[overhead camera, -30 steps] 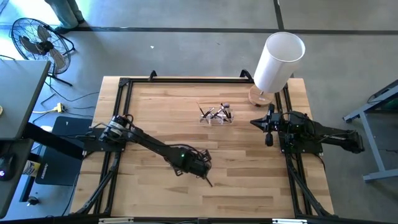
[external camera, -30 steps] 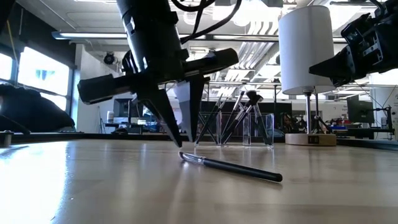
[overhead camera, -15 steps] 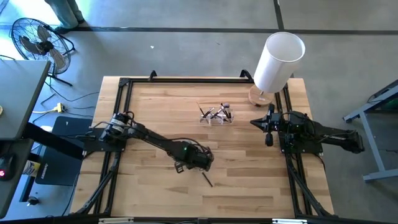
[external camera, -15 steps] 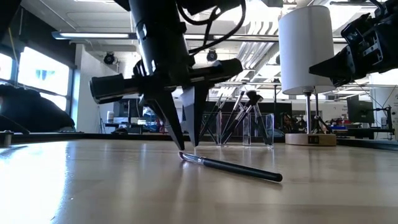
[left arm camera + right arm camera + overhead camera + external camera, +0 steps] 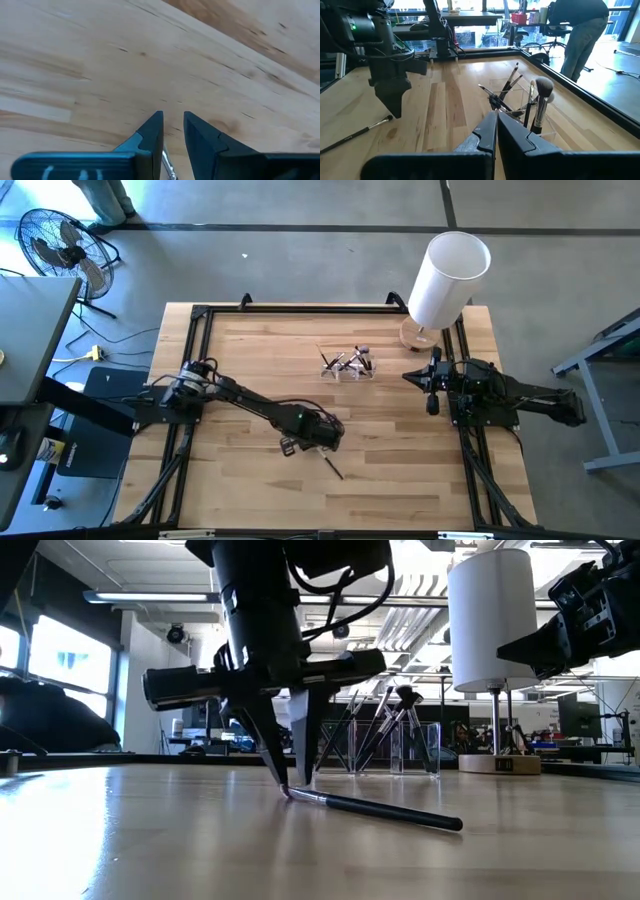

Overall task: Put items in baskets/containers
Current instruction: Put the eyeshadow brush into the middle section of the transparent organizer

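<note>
A thin dark makeup brush (image 5: 332, 468) lies flat on the wooden table, also seen in the low view (image 5: 380, 810). My left gripper (image 5: 290, 783) points down over its silver ferrule end, open with a narrow gap, one finger on each side of that end (image 5: 172, 122). The clear tray (image 5: 347, 365) stands toward the far side with several brushes leaning in it (image 5: 390, 740) (image 5: 520, 97). My right gripper (image 5: 432, 388) waits shut at the table's right edge (image 5: 496, 122). My left gripper comes from above, pointing down, its fingers across the brush. The silver ferrule (image 5: 166, 159) lies against the inner side of one finger (image 5: 152, 132); the other finger stands apart from it. The brush lies along the table.
A tall white cylinder (image 5: 447, 280) stands on a round wooden base at the far right corner (image 5: 490, 625). A black frame (image 5: 200, 315) runs around the table. Bare wood lies between the brush and the tray. A person stands beyond the table in the right wrist view (image 5: 580, 30).
My left gripper has come down onto the brush's ferrule end, and the gap between its fingers has stayed the same. The brush has slid slightly along the table, its handle end shifting a little to the right in the low view.
</note>
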### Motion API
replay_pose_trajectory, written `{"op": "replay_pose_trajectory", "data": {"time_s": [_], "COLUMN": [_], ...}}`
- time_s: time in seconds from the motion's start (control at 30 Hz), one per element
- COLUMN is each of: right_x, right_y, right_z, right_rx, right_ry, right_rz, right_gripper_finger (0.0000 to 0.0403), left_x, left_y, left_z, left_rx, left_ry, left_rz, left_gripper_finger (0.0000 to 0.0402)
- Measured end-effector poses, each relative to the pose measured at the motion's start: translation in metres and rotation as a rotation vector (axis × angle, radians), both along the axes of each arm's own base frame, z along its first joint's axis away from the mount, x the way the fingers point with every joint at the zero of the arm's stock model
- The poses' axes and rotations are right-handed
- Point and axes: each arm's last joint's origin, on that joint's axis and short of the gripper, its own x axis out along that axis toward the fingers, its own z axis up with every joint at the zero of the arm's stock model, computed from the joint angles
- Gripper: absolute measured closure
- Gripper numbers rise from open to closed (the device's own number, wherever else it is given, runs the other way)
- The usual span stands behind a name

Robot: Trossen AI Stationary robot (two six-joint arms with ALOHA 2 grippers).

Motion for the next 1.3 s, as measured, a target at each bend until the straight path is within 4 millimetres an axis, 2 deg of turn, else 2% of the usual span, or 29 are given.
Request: {"op": "replay_pose_trajectory", "data": {"time_s": [0.6, 1.03, 1.1, 1.3], "right_x": [0.0, 0.0, 0.0, 0.0], "right_y": [0.0, 0.0, 0.0, 0.0], "right_z": [0.0, 0.0, 0.0, 0.0], "right_rx": [0.0, -0.004, -0.005, -0.004], "right_ry": [0.0, 0.001, 0.001, 0.001], "right_rz": [0.0, 0.0, 0.0, 0.001], "right_gripper_finger": [0.0391, 0.0391, 0.0391, 0.0391], "left_x": [-0.006, 0.004, 0.006, 0.007], "left_y": [-0.001, -0.005, -0.006, -0.007], "left_z": [-0.002, 0.001, -0.005, -0.009], "left_rx": [-0.044, -0.134, -0.133, -0.144], "left_ry": [0.072, -0.018, -0.014, -0.01], "left_rz": [-0.011, -0.007, -0.007, -0.008], "left_gripper_finger": [0.0328, 0.0328, 0.0328, 0.0328]}}
